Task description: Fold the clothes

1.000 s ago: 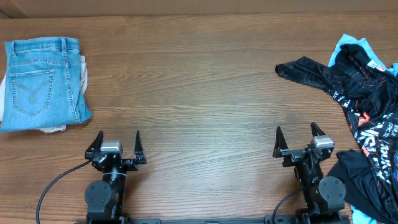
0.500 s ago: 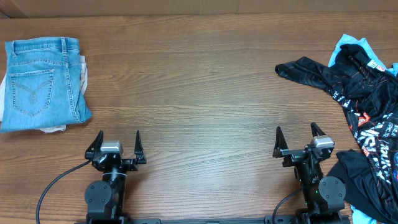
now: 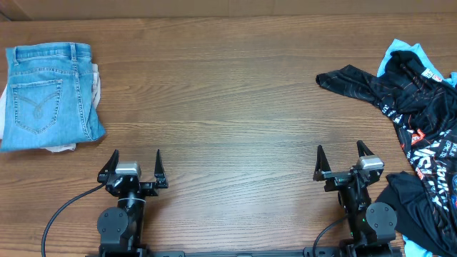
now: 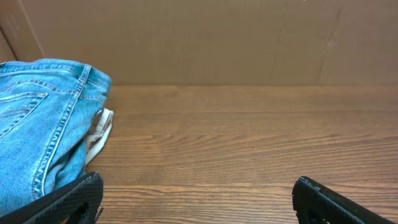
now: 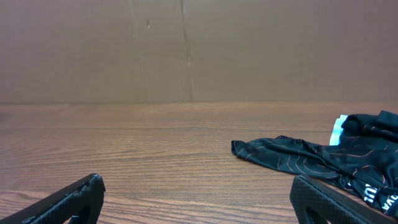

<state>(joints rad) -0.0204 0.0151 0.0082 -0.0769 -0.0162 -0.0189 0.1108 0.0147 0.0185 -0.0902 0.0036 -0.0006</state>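
Overhead faces straight down; wrist views skim low, forward across the same table (image 3: 228,107).

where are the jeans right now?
Overhead: folded jeans sit at the table's far-left edge, atop a beige garment, beyond the open left gripper.

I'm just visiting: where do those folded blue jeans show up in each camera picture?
Overhead: the jeans lie folded at the far left, toward the top.
Left wrist: they fill the left edge.
Right wrist: not in it.
Shared landmark: the pale cloth peeking from under the jeans, seen too in the left wrist view.
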